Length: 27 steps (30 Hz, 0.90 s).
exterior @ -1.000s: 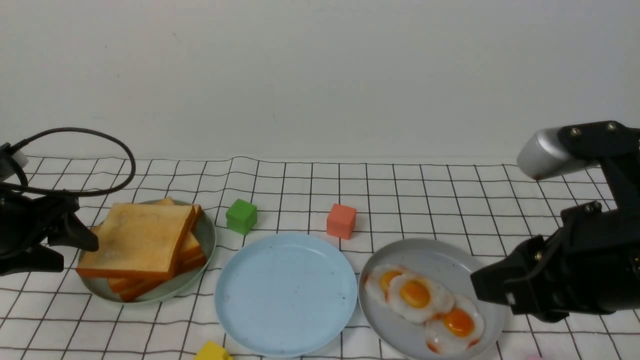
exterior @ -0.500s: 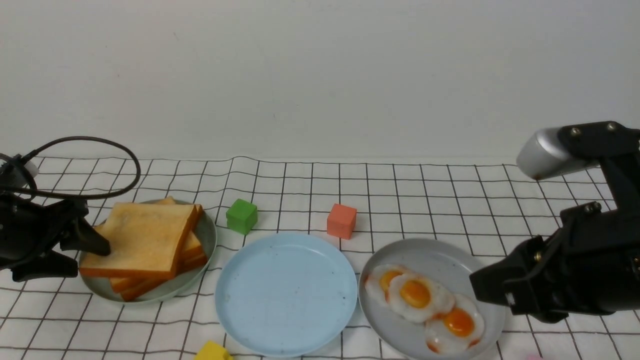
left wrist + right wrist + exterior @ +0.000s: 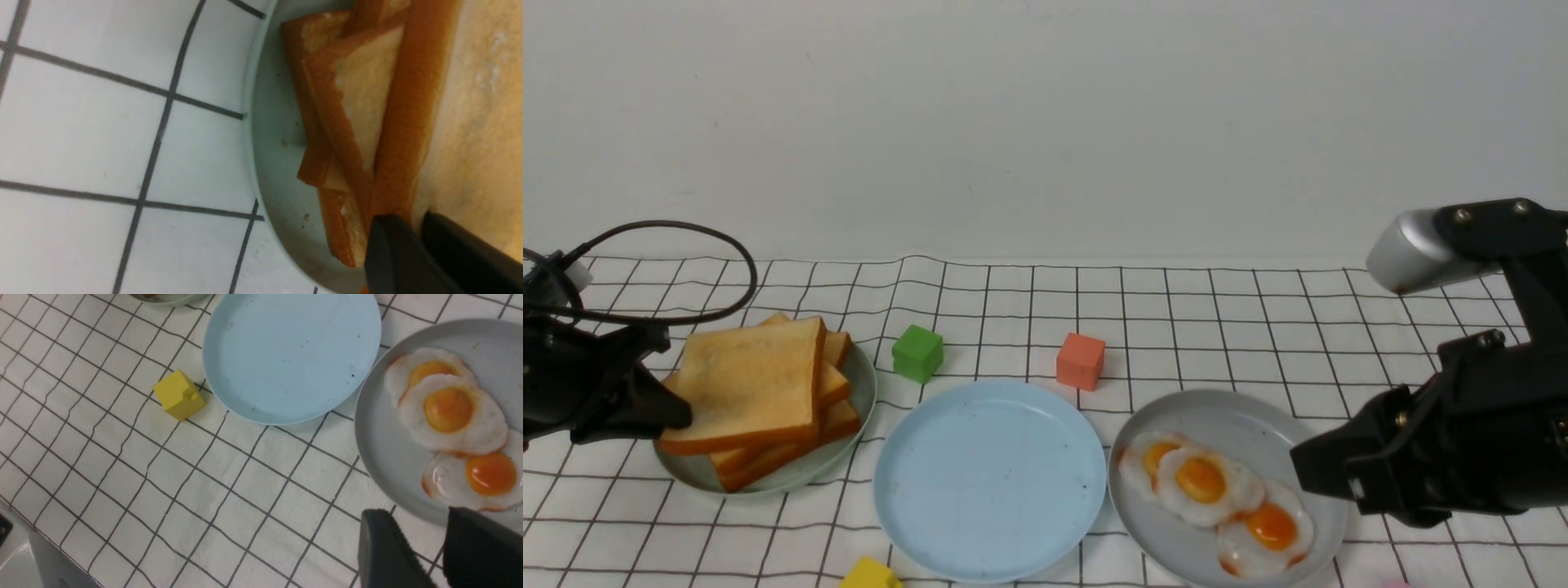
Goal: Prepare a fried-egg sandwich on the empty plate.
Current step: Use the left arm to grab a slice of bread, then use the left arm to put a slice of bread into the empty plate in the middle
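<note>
Top toast slice (image 3: 747, 382): my left gripper (image 3: 662, 415) now clamps its near-left edge; slice still rests on the stack.

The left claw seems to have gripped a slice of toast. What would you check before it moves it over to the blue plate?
1. Left claw pinching the top toast slice: ok, its edge sits between the fingers.
2. Slice free of the pile: not yet, it still rests on the slices below.
3. Grip firmness: cannot tell.
4. Light blue plate bare: ok.
5. Green cube off the path: ok, it sits farther back.
6. Right claw away from the blue plate: ok, it hovers by the grey plate.
</note>
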Tool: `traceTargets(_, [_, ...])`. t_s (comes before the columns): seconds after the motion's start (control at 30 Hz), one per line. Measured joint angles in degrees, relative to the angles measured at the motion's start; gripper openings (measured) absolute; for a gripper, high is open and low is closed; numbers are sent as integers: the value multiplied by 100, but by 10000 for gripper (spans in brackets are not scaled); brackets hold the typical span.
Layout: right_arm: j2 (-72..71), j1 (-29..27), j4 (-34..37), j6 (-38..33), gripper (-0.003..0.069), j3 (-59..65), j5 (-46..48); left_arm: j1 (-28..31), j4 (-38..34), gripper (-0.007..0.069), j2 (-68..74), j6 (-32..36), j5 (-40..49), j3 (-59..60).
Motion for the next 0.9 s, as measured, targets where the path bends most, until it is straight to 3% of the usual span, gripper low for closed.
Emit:
traceTargets(0.47, [0,0,0,0,250,0,167,0,129,53,-639,451,356,-261])
traceTargets(0.63, [0,0,-54,0,250,0,238,-41,-147,53,-975,589,693,-268])
traceTargets(0.77, [0,0,-196,0,250,0,273,-513,-506,53,-1108,564,959,-268])
traceTargets(0.9, [0,0,-261,0,250,0,273,-1639,-583,53,-1078,242,684,-171])
